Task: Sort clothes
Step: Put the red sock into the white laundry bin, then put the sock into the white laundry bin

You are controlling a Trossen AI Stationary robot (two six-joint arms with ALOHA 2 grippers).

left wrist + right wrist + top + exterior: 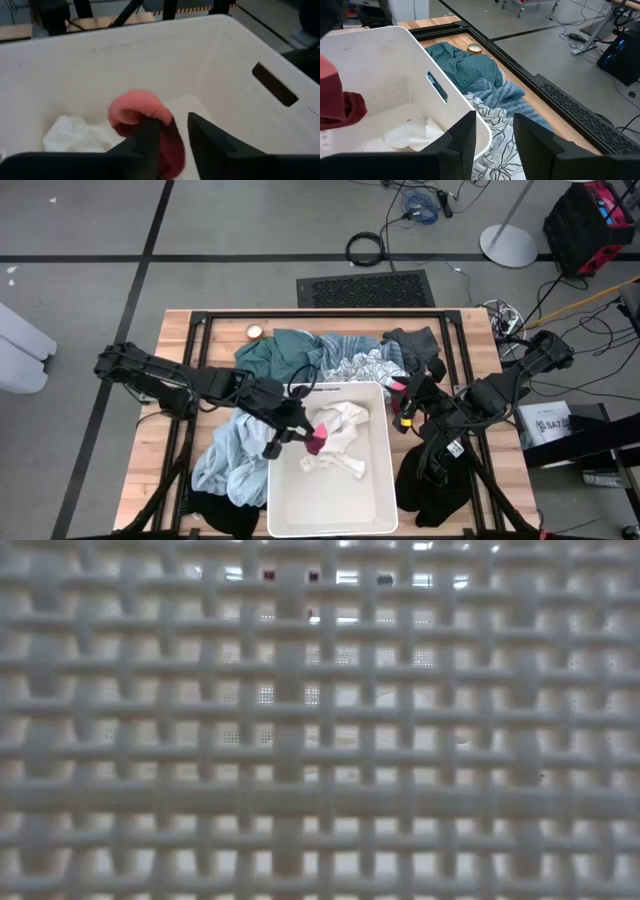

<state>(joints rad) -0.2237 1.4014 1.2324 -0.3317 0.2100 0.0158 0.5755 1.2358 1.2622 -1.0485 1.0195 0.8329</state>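
Note:
A white bin (385,442) stands at the table's near middle with white garments (340,430) lying in it. My left gripper (300,435) hangs open over the bin's left part, a pink sock (140,112) at one of its fingers. My right gripper (495,120) is open and holds nothing, just right of the bin's far right corner (470,107). Along the far side lie teal (275,352), blue striped (345,348), black-and-white patterned (372,368) and dark grey (412,345) clothes. A light blue garment (230,460) lies left of the bin and a black one (435,480) to its right. My left gripper has the sock's rounded ribbed end (150,112) draped over the tip of one finger (147,137). The rest of the sock hangs down between the fingers. The other finger (210,140) stands apart from it. The sock hangs above the bin's floor, clear of the white garments (70,135).
The low view is filled by the bin's lattice wall (320,740). A small round tin (255,331) sits at the far left of the wooden table. Black frame rails (320,312) run around the work area. More black cloth (220,515) lies at the near left.

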